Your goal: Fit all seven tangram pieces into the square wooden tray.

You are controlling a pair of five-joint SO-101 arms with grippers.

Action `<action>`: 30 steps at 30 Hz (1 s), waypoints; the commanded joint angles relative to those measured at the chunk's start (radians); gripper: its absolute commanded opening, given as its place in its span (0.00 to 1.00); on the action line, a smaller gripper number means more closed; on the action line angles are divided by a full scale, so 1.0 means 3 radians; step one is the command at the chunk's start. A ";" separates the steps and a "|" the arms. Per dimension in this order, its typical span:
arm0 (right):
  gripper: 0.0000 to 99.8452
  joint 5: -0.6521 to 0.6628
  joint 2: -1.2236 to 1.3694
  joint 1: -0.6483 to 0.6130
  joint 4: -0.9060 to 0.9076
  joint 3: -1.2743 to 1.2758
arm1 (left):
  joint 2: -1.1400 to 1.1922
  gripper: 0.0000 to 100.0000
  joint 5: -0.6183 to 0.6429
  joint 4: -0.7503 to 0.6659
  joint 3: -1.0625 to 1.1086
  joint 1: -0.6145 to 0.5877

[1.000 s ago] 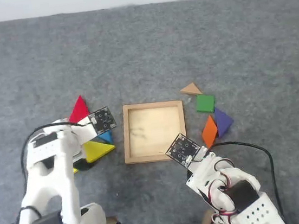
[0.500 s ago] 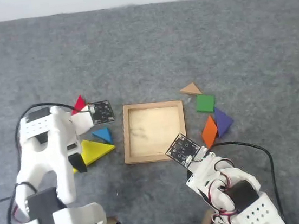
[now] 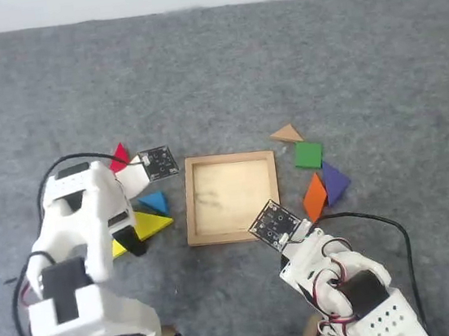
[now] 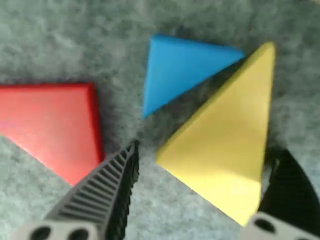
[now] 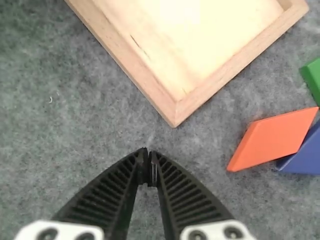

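Straddling the yellow triangle [image 4: 225,145], the left gripper [image 4: 206,152] hangs spread wide, seemingly to grasp it; the tray [image 3: 189,209] lies empty. The right gripper [image 5: 148,167] rests closed on nothing beside the tray.

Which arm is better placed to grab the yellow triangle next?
Left. The left gripper hangs open right over the yellow triangle, while the right gripper sits shut above bare carpet by the tray corner, on the tray's far side from that piece.
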 commanded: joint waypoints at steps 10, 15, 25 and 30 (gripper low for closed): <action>0.01 0.0005 -0.0049 -0.0008 0.0018 0.0056 | 0.0230 0.38 0.0215 0.0123 -0.0371 -0.0102; 0.01 0.0005 -0.0049 -0.0008 0.0018 0.0056 | 0.0230 0.33 0.0225 0.0123 -0.0330 -0.0118; 0.01 0.0005 -0.0049 -0.0008 0.0018 0.0056 | 0.0205 0.33 0.0205 0.0128 -0.0320 -0.0113; 0.01 0.0005 -0.0049 -0.0008 0.0018 0.0056 | 0.0199 0.30 0.0118 0.0256 -0.0335 -0.0107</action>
